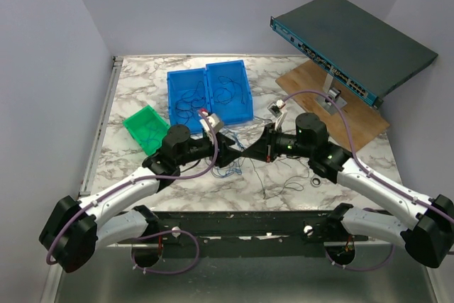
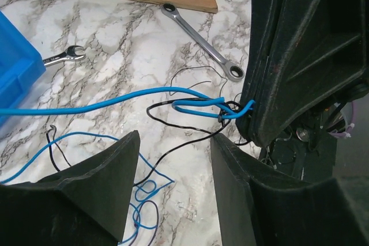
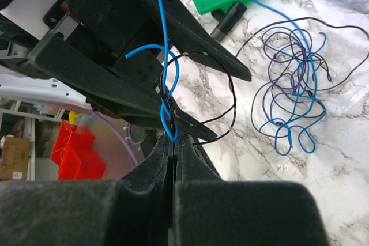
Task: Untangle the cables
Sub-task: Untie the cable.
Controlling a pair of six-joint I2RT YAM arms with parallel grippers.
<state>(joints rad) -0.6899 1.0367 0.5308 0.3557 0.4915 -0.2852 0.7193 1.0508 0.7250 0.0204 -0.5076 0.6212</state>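
Gripping hand: right hand [image 3: 174, 142] was pinched shut on the blue cables [image 2: 196, 106] near the wrench [image 2: 202, 41].
Other hand: left hand [image 2: 176, 136] stood half open, empty.

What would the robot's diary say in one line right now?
task: untangle cables | left jaws: open, holding nothing | right jaws: shut on blue cable | loose tangle: lying on table

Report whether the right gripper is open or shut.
Shut on the blue cable. In the right wrist view, the right gripper has its fingers pressed together, the cable pinched at their tips.
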